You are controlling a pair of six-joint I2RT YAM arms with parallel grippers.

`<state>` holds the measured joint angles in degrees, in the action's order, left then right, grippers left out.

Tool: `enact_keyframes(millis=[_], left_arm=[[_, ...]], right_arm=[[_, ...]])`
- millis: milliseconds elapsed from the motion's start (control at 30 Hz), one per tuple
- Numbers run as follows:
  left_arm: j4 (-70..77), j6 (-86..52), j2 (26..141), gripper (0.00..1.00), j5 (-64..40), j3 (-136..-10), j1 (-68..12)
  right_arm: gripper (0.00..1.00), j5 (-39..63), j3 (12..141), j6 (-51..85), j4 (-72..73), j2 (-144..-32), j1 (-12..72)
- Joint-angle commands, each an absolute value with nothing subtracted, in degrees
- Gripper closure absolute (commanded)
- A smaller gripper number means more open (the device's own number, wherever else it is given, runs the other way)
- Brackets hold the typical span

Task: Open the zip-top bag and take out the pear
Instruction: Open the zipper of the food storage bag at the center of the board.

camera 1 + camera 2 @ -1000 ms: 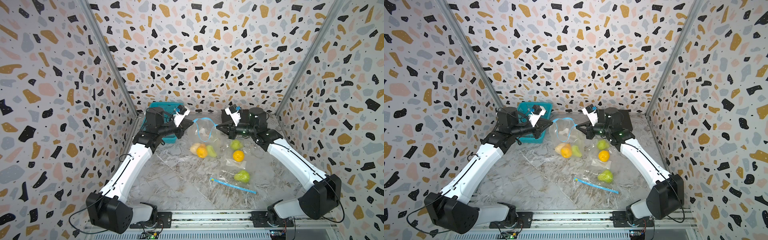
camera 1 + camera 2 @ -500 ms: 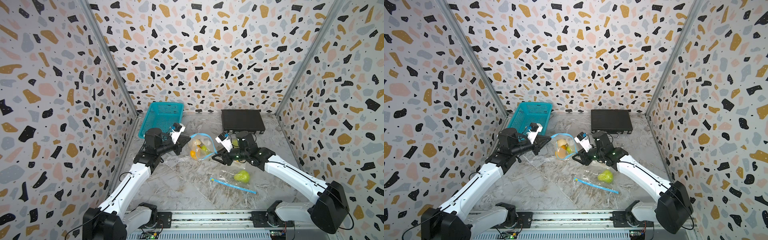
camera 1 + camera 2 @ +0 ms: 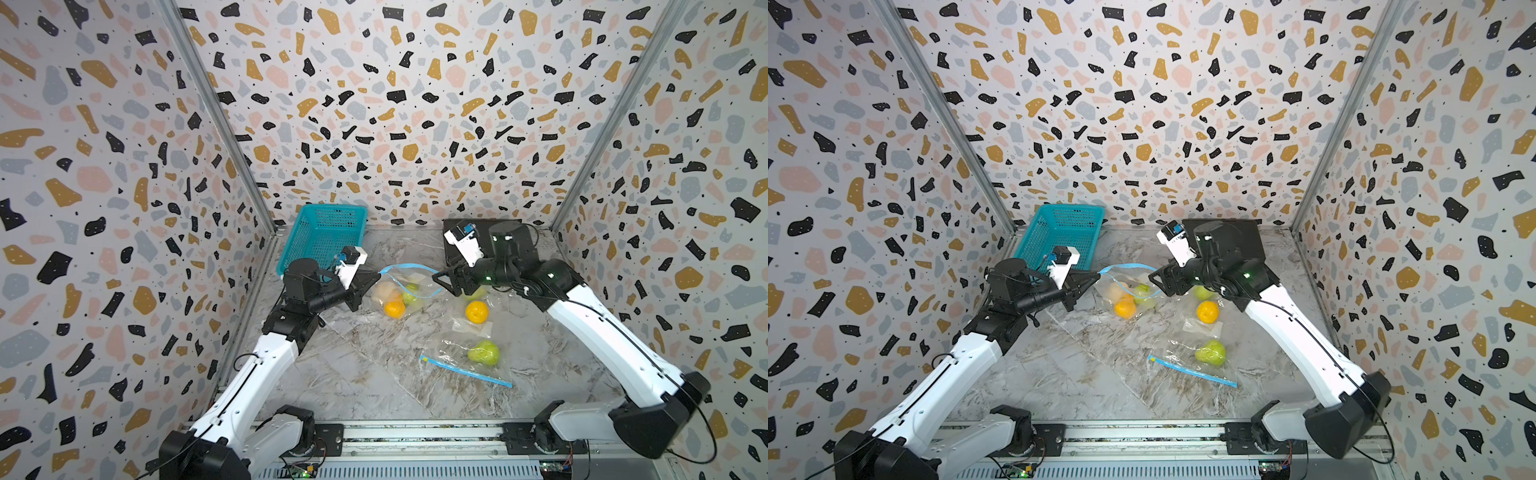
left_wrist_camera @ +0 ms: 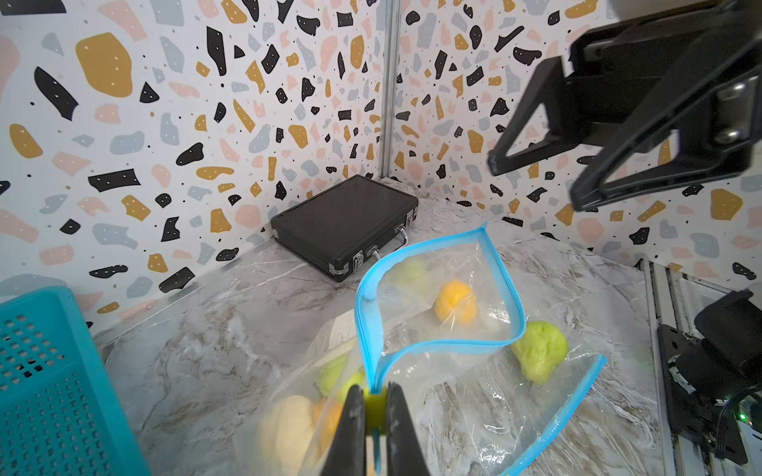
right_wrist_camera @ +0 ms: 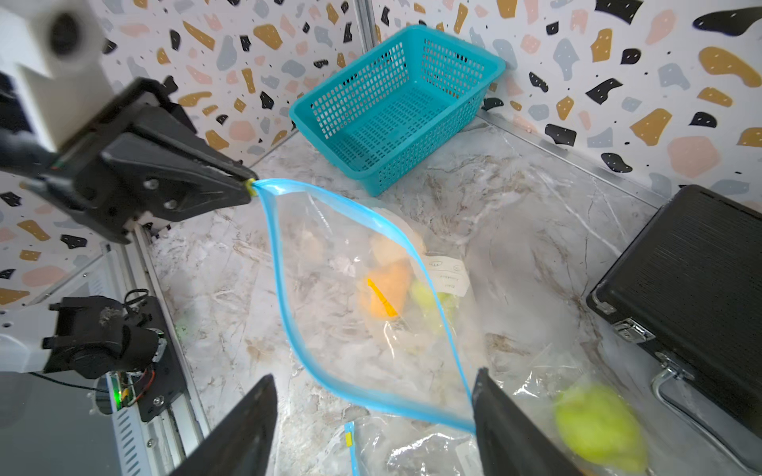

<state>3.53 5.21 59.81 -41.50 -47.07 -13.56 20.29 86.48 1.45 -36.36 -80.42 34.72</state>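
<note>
The zip-top bag (image 3: 409, 277), clear with a blue rim, hangs above the marble table with its mouth gaping, as both top views show (image 3: 1130, 277). Inside it are a green pear (image 3: 411, 292), an orange (image 3: 394, 308) and a pale fruit (image 3: 384, 291). My left gripper (image 4: 375, 391) is shut on the yellow-green slider at one end of the rim, its tip also showing in a top view (image 3: 379, 272). At the rim's other end my right gripper (image 5: 375, 375) stands open, holding nothing; the blue rim brushes the inside of one finger (image 5: 495, 412).
A teal basket (image 3: 324, 241) stands at the back left. A black case (image 4: 346, 222) lies at the back right, behind my right arm. A second bag holds an orange (image 3: 476, 311). Near the front, a closed bag (image 3: 465, 370) holds another green pear (image 3: 483, 352).
The right gripper has opened and let go of the bag's rim. The bag, earlier stretched in the air between both grippers, now hangs from the left gripper. The left gripper has kept its hold.
</note>
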Motion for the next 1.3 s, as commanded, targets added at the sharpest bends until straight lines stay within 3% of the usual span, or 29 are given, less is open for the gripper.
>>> enact_keyframes(millis=[0, 333, 433, 467, 533, 600, 633, 667, 767, 833, 1033, 1167, 1267], left_arm=[[6.94, 5.14, 59.94, 0.99, -42.8, -46.31, -13.68], [6.11, 6.27, 60.63, 0.99, -43.58, -46.75, -13.68], [5.98, 6.42, 61.15, 0.99, -43.86, -47.11, -13.66], [5.99, 6.44, 61.34, 0.99, -43.9, -47.1, -13.65], [6.02, 6.5, 61.54, 0.98, -44.11, -47.22, -13.65], [5.51, 6.3, 61.22, 0.96, -43.83, -47.58, -13.71], [5.44, 5.97, 60.88, 0.94, -43.05, -47.76, -13.7], [5.59, 5.09, 60.28, 0.9, -42.01, -47.91, -13.7], [4.5, 1.0, 58.36, 0.5, -38.45, -50.76, -13.67], [1.85, -2.2, 56.96, 0.37, -36.43, -54.81, -13.62], [-3.9, -18.51, 54.24, 0.21, -31.52, -65.86, -13.7], [-1.01, -36.59, 52.74, 0.21, -34.94, -64.4, -14.2], [0.9, -44.1, 51.4, 0.26, -34.1, -60.37, -17.15]], right_arm=[[0.25, 18.2, 90.61, -2.99, -44.06, -86.49, 34.63], [0.26, 20.08, 96.91, -9.58, -45.7, -96.0, 34.54], [0.32, 21.77, 97.91, -10.52, -45.45, -97.3, 34.54], [0.4, 22.88, 98.44, -10.55, -45.52, -97.89, 34.54], [0.66, 24.73, 99.13, -10.03, -45.6, -98.73, 34.54], [0.97, 25.12, 99.23, -8.45, -45.42, -99.26, 34.54], [1.0, 25.2, 99.16, -7.5, -45.39, -99.28, 34.54], [1.0, 24.78, 98.68, -6.26, -44.85, -99.04, 34.54], [1.0, 19.81, 94.32, 0.89, -37.55, -94.76, 34.71], [1.0, 14.7, 91.11, 7.54, -31.19, -90.54, 34.73], [1.0, -8.09, 84.06, 14.8, -19.46, -81.31, 40.19], [1.0, -16.41, 79.61, 15.84, -15.25, -80.76, 44.56], [1.0, -16.25, 75.69, 18.07, -11.47, -81.68, 46.4]])
